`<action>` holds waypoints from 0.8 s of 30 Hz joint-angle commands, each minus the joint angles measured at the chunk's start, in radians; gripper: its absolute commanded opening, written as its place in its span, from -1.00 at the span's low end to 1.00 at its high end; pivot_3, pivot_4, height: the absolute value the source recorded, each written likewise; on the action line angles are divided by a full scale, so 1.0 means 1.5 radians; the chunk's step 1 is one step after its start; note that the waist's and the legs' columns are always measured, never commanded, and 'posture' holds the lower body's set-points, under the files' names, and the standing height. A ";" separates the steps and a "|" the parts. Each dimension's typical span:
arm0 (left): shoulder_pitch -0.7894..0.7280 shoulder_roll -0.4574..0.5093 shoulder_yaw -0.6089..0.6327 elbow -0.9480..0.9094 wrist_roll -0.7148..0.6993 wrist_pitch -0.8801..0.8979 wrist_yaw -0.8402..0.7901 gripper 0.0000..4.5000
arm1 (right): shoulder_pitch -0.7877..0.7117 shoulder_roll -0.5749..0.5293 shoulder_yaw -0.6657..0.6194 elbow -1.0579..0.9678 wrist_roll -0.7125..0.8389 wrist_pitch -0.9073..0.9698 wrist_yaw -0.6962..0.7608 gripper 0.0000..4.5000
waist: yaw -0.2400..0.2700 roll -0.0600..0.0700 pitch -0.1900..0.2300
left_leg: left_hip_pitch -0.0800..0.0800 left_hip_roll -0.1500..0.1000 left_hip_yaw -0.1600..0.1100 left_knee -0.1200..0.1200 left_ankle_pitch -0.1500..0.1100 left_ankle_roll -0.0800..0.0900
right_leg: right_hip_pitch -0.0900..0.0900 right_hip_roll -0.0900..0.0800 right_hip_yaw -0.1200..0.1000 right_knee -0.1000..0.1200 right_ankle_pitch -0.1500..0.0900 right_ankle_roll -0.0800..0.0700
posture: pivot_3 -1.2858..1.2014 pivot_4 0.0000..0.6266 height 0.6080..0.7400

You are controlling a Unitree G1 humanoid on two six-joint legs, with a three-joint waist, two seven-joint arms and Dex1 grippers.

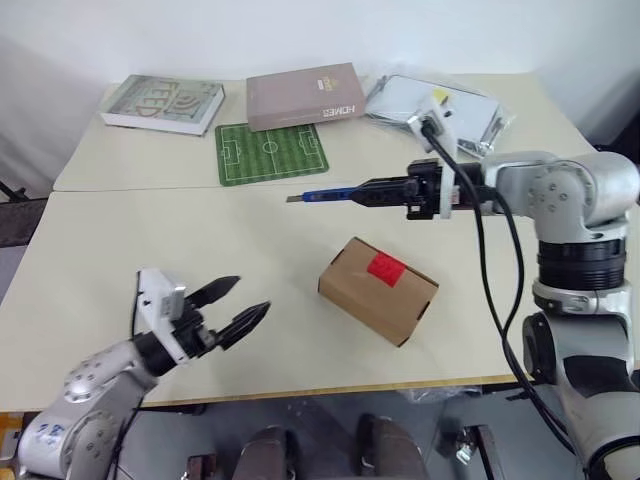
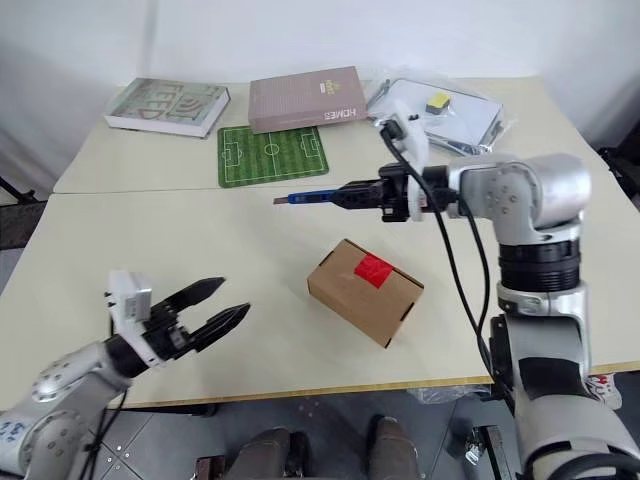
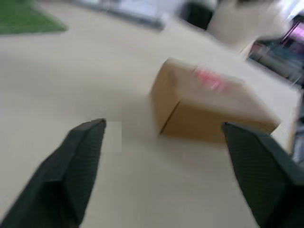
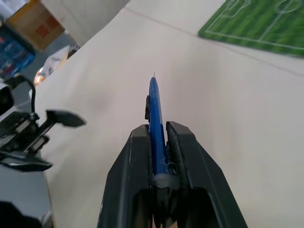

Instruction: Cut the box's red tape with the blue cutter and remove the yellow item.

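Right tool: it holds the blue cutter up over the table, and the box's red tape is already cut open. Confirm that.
Not quite. The right tool does hold the blue cutter above the table, but the head views show the red tape intact on the closed box.

Bright, even indoor light with soft shadows beneath the box [image 1: 377, 289] on the table [image 1: 150, 240]; head views are sharp, while the left wrist view is smeared by motion blur.
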 commanded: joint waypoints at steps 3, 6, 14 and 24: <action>-0.156 -0.052 -0.127 0.006 0.044 0.018 0.060 0.08 | 0.062 -0.088 -0.053 -0.117 0.029 0.010 -0.013 -0.93 | 0.005 0.000 0.000 | 0.000 -0.001 0.000 0.000 0.000 0.000 | 0.000 0.000 0.000 0.000 0.000 0.000 | 0.03 -0.52 1.00; -0.242 -0.062 -0.189 0.053 0.074 0.040 0.049 -0.34 | 0.099 -0.145 -0.044 -0.153 0.021 -0.006 -0.012 -0.93 | 0.016 0.000 0.000 | -0.001 -0.003 0.000 0.001 0.001 0.000 | 0.000 0.001 0.000 -0.002 0.000 0.000 | 0.03 -0.52 1.00; -0.381 -0.077 -0.278 0.239 0.133 0.088 -0.007 -1.00 | 0.174 -0.225 -0.076 -0.242 0.036 -0.017 -0.026 -0.93 | 0.015 0.000 0.000 | -0.002 -0.002 0.001 0.001 0.001 0.000 | 0.000 0.003 -0.001 -0.004 0.000 0.000 | 0.03 -0.52 1.00; -0.461 -0.078 -0.308 0.282 0.139 0.231 -0.026 -1.00 | 0.230 -0.222 -0.114 -0.337 0.093 0.026 -0.075 -0.93 | 0.022 -0.001 0.001 | -0.003 -0.002 0.000 0.002 0.001 0.000 | 0.001 0.003 -0.001 -0.004 0.000 0.000 | 0.03 -0.52 1.00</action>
